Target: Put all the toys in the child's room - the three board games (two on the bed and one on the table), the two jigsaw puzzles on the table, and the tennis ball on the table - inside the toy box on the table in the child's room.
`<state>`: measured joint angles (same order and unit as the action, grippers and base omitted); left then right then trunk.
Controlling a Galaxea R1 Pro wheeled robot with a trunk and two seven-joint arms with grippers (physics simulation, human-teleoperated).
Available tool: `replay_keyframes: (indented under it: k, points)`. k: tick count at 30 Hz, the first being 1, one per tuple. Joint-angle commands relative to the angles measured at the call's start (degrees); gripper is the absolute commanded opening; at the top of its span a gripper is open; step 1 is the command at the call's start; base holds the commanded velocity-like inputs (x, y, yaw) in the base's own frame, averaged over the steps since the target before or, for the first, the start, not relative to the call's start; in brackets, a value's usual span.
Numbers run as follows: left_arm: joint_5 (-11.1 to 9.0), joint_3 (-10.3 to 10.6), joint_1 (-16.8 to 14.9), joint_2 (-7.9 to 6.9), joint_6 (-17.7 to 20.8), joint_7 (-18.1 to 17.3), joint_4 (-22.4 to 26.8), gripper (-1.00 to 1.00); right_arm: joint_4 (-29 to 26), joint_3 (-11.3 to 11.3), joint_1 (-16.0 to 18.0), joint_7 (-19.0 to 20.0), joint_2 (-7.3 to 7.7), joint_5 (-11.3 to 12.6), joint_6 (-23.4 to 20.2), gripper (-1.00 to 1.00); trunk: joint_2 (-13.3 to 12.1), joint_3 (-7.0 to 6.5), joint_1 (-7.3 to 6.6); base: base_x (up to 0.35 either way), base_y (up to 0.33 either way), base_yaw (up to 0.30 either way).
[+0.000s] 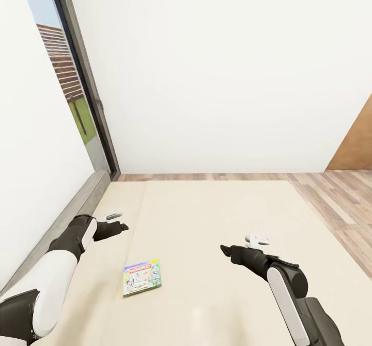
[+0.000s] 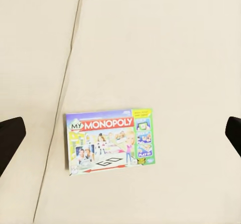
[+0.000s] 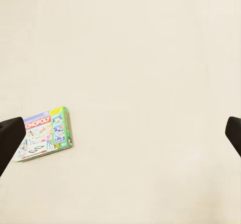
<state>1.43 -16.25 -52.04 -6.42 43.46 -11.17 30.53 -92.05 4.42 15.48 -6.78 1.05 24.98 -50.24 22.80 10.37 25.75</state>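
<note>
One board game [image 1: 142, 277], a thin box with a "MY MONOPOLY" cover, lies flat on the cream bed [image 1: 217, 216], close to the front edge of the head view. My left gripper [image 1: 123, 227] hovers over the mattress behind and to the left of the box, open and empty. My right gripper [image 1: 224, 249] hangs to the right of the box, also open and empty. In the left wrist view the box [image 2: 110, 141] lies directly below, between the two dark fingers [image 2: 11, 139], beside the mattress seam [image 2: 68, 78]. The right wrist view has the box [image 3: 45, 133] off to one side.
A white wall stands behind the bed. A tall dark-framed window [image 1: 77, 92] runs down the left side, with a grey ledge [image 1: 77, 206] along the mattress. Wood-plank floor [image 1: 341, 201] lies right of the bed, with a brown wooden panel [image 1: 359, 147] beyond it.
</note>
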Motion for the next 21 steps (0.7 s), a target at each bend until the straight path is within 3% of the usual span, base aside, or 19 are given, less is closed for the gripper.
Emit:
replay_keyframes:
  k: [1,18,21]
  points:
    - [0.2,-0.3,-0.1,0.05,0.3,-0.3,0.1,1.00,-0.1,0.1,0.1,-0.6,0.07,0.6,-0.1,1.00,0.1,0.12,0.04,0.000,0.009,0.000]
    - [0.1,-0.7,-0.1,0.07,0.8,-0.2,-0.1,1.00,-0.1,-0.3,0.3,-0.5,0.11,0.7,-1.2,1.00,0.1,0.76,0.04,0.000,0.002,0.000]
    - [0.2,-0.7,-0.1,0.11,0.8,-0.2,-0.1,1.00,-0.1,-0.4,0.7,0.1,0.28,1.7,-3.1,1.00,0.1,1.03,0.04,0.000,0.000,0.000]
